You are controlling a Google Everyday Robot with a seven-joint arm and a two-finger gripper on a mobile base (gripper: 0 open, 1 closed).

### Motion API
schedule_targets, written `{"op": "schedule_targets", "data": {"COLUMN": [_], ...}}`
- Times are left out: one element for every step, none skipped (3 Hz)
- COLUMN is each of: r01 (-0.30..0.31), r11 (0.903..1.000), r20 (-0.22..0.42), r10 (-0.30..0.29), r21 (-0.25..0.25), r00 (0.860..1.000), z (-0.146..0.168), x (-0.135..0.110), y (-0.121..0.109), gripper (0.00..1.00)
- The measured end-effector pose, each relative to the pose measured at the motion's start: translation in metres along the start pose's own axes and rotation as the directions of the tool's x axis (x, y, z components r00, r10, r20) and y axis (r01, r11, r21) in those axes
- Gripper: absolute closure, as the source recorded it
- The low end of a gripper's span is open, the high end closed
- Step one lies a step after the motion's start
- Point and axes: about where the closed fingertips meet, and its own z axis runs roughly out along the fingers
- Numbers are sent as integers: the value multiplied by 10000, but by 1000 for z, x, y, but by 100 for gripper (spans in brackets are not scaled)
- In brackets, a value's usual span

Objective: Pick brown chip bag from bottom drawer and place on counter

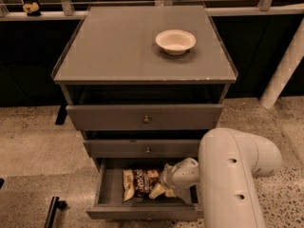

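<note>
White bowl upright atop cabinet, right rear. White pillar right of cabinet. Dark bar on floor, left front. Small tan object on ledge, left rear. Gripper low at cabinet front.

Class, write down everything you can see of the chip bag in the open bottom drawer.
The chip bag is crinkly, dark brown with cream bands at its ends and pale lettering. It lies flat inside the open bottom drawer, near the middle. The gripper is down at its right edge, overlapping it; the rest shows uncovered.
</note>
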Motion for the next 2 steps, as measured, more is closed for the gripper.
{"op": "schedule_targets", "data": {"r01": [180,34], "r11": [9997,9994], "r20": [16,51], "r10": [-181,-36], "r21": [173,341], "r00": [9998,10000], "z": [24,48], "x": [10,18], "y": [-11,-21], "gripper": [0,0]}}
